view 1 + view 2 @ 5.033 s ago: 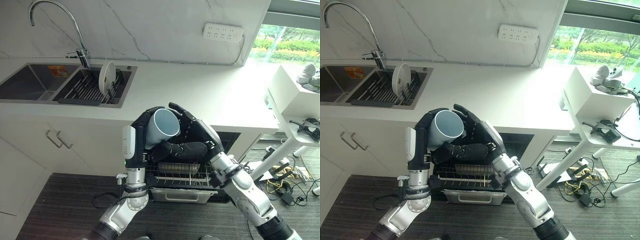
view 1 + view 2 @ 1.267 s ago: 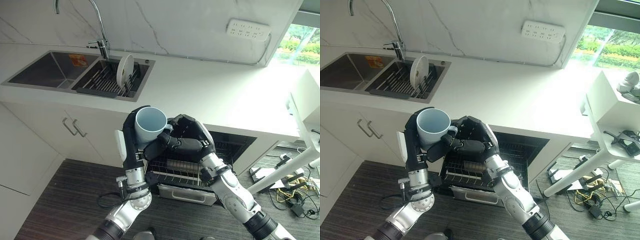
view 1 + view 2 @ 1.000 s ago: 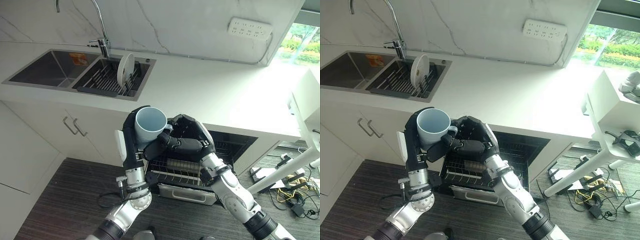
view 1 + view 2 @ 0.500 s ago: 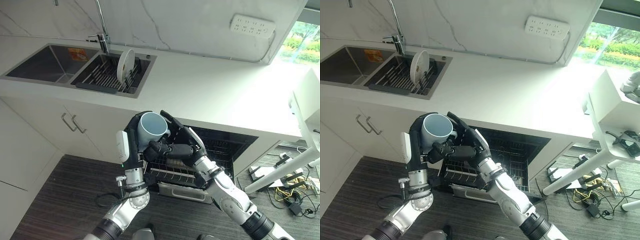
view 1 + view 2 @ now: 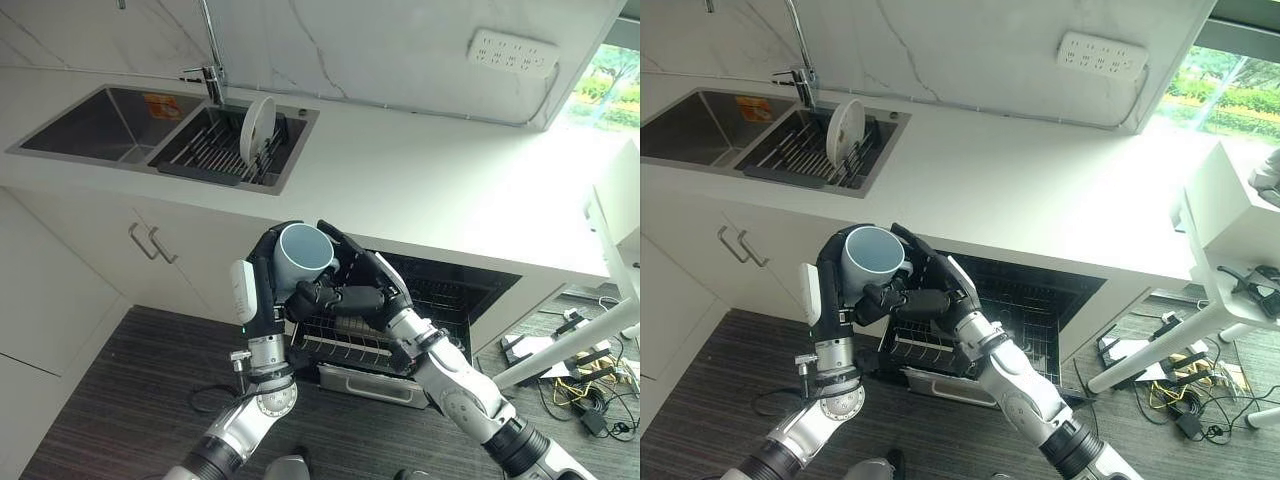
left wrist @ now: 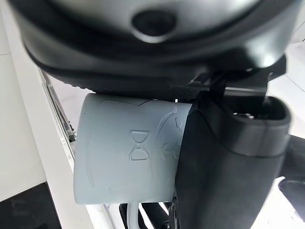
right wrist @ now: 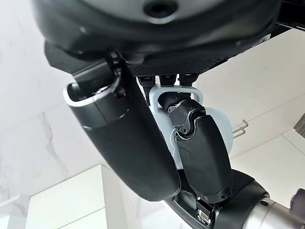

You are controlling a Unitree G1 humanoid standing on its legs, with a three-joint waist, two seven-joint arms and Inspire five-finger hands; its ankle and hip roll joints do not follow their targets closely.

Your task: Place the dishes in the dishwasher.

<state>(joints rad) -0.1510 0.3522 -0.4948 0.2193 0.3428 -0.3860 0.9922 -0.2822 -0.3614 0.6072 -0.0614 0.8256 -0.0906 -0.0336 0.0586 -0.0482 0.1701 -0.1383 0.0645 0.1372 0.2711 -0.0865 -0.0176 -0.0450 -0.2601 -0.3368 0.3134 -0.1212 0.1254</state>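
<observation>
Mug [image 5: 303, 256] held above the open dishwasher rack [image 5: 350, 345], left hand [image 5: 262, 290] curled round its body, right hand [image 5: 355, 290] fingers at the handle side. Judged rigid, glazed, slippery, breakable; grip the body or the handle.

We note white countertop [image 5: 420, 190] under veined marble wall [image 5: 330, 50]. Double sink [image 5: 90, 120] set in countertop at left; tall faucet [image 5: 212, 60] behind its divider; dark slatted rack [image 5: 205, 160] in right basin. White socket strip [image 5: 512, 52] on wall. Two bar handles [image 5: 152, 243] on cabinet front below sink. Dark wood-grain floor [image 5: 130, 400]. White table [image 5: 1230, 215] far right, cables [image 5: 1180, 385] tangled on floor beside it.
</observation>
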